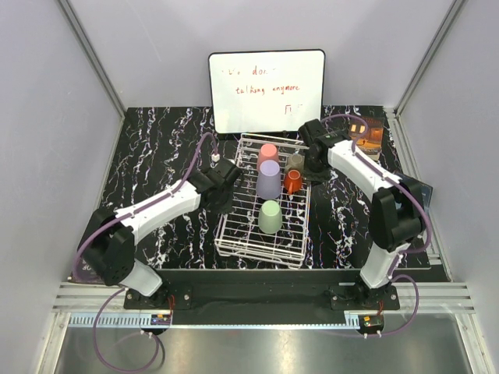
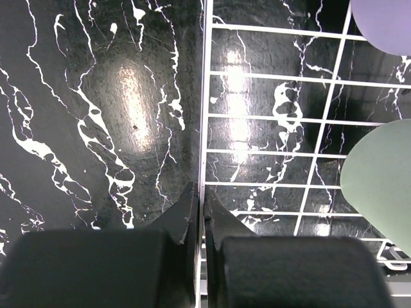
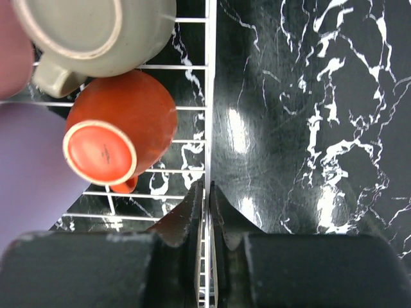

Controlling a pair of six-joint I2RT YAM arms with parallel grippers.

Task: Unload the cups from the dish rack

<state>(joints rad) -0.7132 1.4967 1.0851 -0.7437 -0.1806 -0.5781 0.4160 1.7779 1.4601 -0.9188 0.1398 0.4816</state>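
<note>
The white wire dish rack (image 1: 257, 248) stands mid-table. In it, upside down, are a pink cup (image 1: 267, 154), a lavender cup (image 1: 269, 179), a pale green cup (image 1: 270, 216), an orange handled cup (image 1: 293, 181) and a beige-grey cup (image 1: 295, 162). My left gripper (image 1: 226, 178) is shut on the rack's left rail (image 2: 203, 128), jaws pinching the wire (image 2: 201, 199). My right gripper (image 1: 316, 160) is shut on the right rail (image 3: 209, 96), jaws astride the wire (image 3: 207, 192). The orange cup (image 3: 122, 135) and beige-grey cup (image 3: 96, 32) sit just inside that rail.
A whiteboard (image 1: 266, 89) with red writing leans at the back, just behind the rack. An amber object (image 1: 368, 132) sits at the back right corner. Black marbled tabletop (image 1: 164, 156) lies on both sides of the rack. Grey walls enclose the table.
</note>
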